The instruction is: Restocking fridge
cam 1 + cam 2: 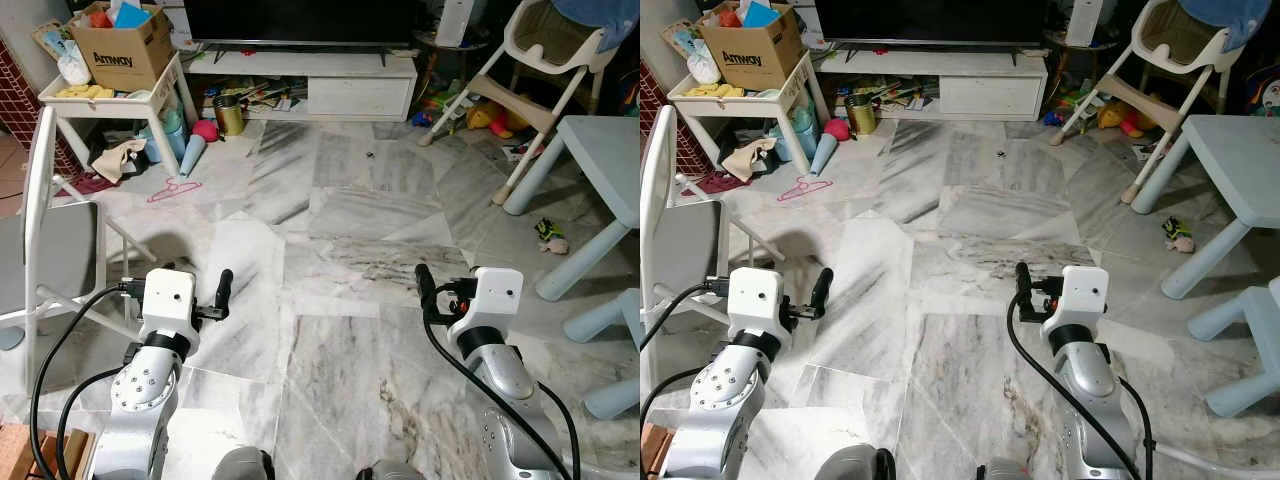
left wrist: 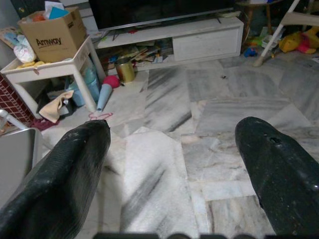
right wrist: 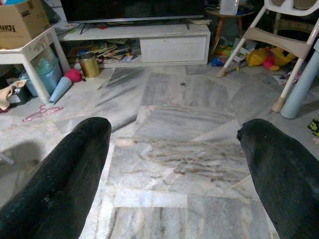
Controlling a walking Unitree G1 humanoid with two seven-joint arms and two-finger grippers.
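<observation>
— Where were the grippers?
— Left gripper (image 1: 224, 290) and right gripper (image 1: 424, 291) hovered above the grey marble floor (image 1: 330, 250), fingers spread wide, holding nothing (white TV cabinet (image 1: 330, 85) beyond).
— The fridge?
— Couldn't tell.

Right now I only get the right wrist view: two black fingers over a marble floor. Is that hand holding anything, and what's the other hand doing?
Observer: The right hand is open and empty. The left hand is held out over the floor too, fingers apart, nothing in it.
Operator: What's next to the robot on its left?
Observer: A white chair with a grey seat, close beside the left arm.
Operator: And that blue post at my edge?
Observer: It's a leg of a light blue table on the robot's right.
</observation>
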